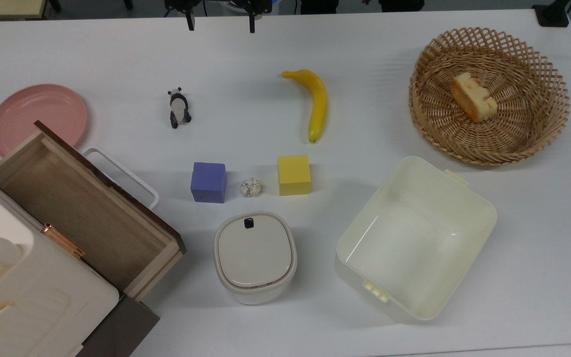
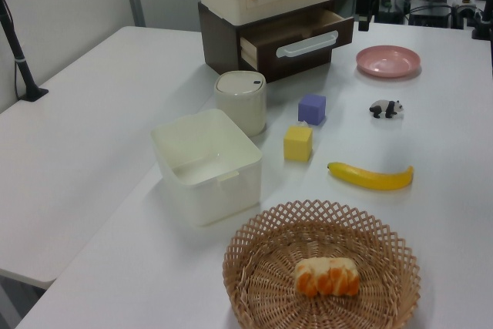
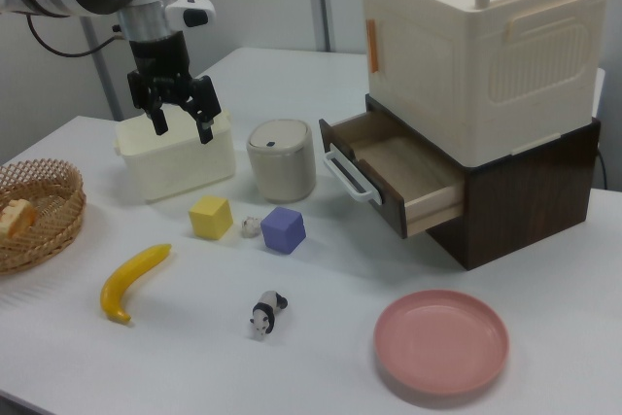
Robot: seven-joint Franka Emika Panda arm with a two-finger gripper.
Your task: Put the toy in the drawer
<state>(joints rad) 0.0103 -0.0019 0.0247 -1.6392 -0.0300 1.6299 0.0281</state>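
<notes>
**Panda pickup hasn't started yet, arm parked high with room to work**

So the toy [image 1: 179,107], a little black-and-white panda, sits out on open table, apart from everything. In the top view it's above and a bit left of the purple cube [image 1: 208,182], with the banana [image 1: 311,103] well off to its right and the pink plate [image 1: 37,118] off to its left. The gripper [image 3: 181,112] hangs high above the table with its jaws spread wide and nothing between them, so the step in hand looks like the reach down to the panda.

To do it well, the arm probably wants to come straight down over the panda's body and close across its narrow middle, not head to tail. The figurine is tiny, so centring matters; an off-centre pinch could flick it away. From the right view it's hard to say whether it stands or lies on its side, so the approach height is a guess.

The drawer [image 3: 394,174] is pulled open under the cream storage box [image 3: 483,55], wood floor bare, white loop handle [image 3: 345,177] sticking out front. The carry path from panda to drawer looks open. Watch points: the handle and dark front panel, which the toy has to clear, and the box overhanging the drawer's back part, so dropping in near the front seems safest.
</notes>
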